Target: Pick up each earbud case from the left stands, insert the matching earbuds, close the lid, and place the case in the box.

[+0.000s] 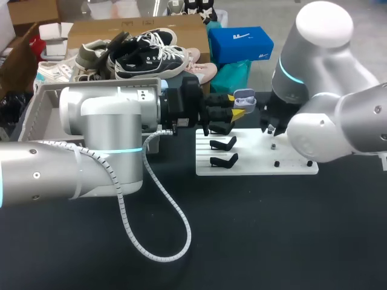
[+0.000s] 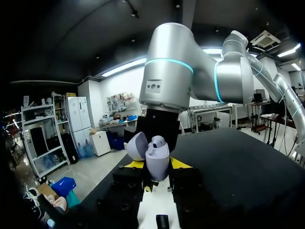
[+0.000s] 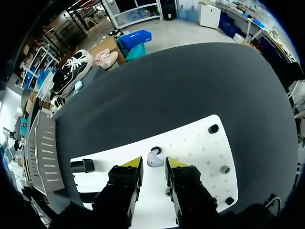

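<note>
Entry: legible text, labels, numbers, signs. None could be read on the open earbud case [image 2: 157, 160] or on the white peg board [image 1: 254, 166]. Any marks on these surfaces were too small or too blurred to make out.

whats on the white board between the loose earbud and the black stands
Nothing: the right wrist view shows only bare white pegboard between the pale grey earbud and the nearest black stand.
</note>
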Tool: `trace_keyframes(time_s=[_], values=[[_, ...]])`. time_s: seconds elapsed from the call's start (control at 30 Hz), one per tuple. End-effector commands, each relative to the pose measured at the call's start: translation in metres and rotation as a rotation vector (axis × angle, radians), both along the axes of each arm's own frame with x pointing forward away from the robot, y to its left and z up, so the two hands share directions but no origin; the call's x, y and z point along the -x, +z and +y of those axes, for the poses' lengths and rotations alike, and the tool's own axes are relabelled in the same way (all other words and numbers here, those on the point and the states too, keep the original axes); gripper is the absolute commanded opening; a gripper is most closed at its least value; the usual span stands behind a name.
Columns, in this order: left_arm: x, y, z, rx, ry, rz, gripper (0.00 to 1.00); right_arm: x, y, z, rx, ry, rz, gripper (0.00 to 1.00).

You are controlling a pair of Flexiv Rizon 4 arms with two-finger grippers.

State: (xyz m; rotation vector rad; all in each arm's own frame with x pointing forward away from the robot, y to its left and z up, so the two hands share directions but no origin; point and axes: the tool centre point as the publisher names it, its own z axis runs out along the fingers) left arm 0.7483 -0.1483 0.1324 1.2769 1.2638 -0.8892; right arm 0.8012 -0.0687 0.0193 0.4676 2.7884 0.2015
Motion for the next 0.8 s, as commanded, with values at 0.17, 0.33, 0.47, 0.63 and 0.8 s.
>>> trace_keyframes(time_s=[0.17,0.33,0.47,0.63,0.8], values=[[0.001,-0.001,0.0,0.003,0.007,-0.003,0.0,-0.001,-0.001,0.0,-0.001,-0.008,0.001,0.15],[0.001,-0.001,0.0,0.003,0.007,-0.003,0.0,-0.001,-0.001,0.0,-0.002,-0.011,0.004,0.0],[0.001,-0.001,0.0,0.003,0.007,-0.003,0.0,0.002,0.001,-0.001,-0.003,-0.015,0.004,0.0],[0.001,-0.001,0.0,0.003,0.007,-0.003,0.0,0.011,0.013,-0.008,-0.023,-0.043,-0.026,0.0],[0.001,-0.001,0.0,0.003,0.007,-0.003,0.0,0.021,0.027,-0.017,-0.036,-0.074,-0.049,0.0]])
